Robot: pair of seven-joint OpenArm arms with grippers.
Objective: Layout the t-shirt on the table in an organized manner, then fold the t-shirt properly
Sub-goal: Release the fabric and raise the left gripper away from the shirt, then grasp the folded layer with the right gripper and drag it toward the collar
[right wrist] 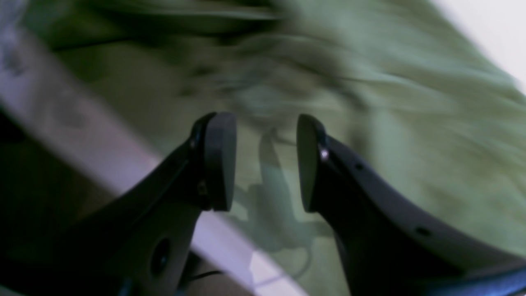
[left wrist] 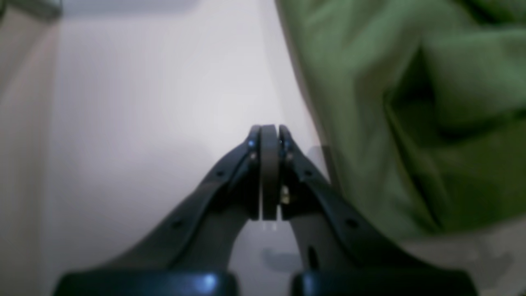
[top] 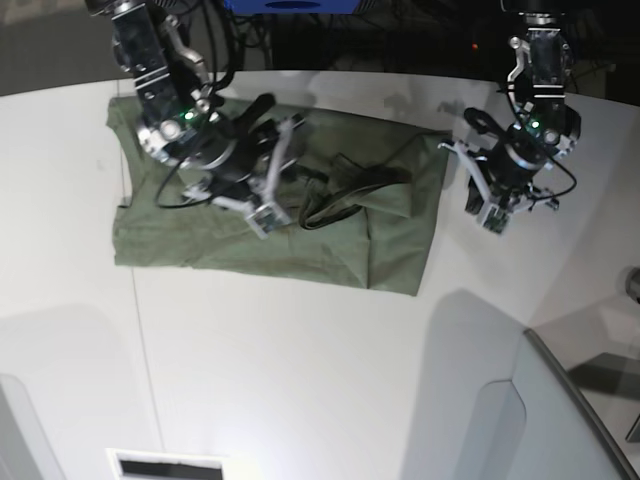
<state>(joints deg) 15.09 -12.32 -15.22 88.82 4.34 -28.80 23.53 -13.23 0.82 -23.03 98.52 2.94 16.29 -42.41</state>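
The olive-green t-shirt (top: 300, 235) lies spread and wrinkled on the white table (top: 300, 380), with a folded layer along its right side. My right gripper (top: 262, 212) hovers low over the shirt's middle. In the right wrist view it (right wrist: 266, 164) stands open, and green cloth (right wrist: 390, 123) shows below and between the fingers with nothing held. My left gripper (top: 490, 218) is over bare table just right of the shirt's edge. The left wrist view shows it (left wrist: 269, 131) shut, pads pressed together on nothing, with the shirt (left wrist: 390, 102) beside it.
A grey translucent panel (top: 570, 420) rises at the table's near right corner. A thin dark seam (top: 140, 340) runs down the tabletop at left, and a dark slot (top: 165, 467) sits at the front edge. Cables and dark equipment (top: 400, 40) lie behind the table.
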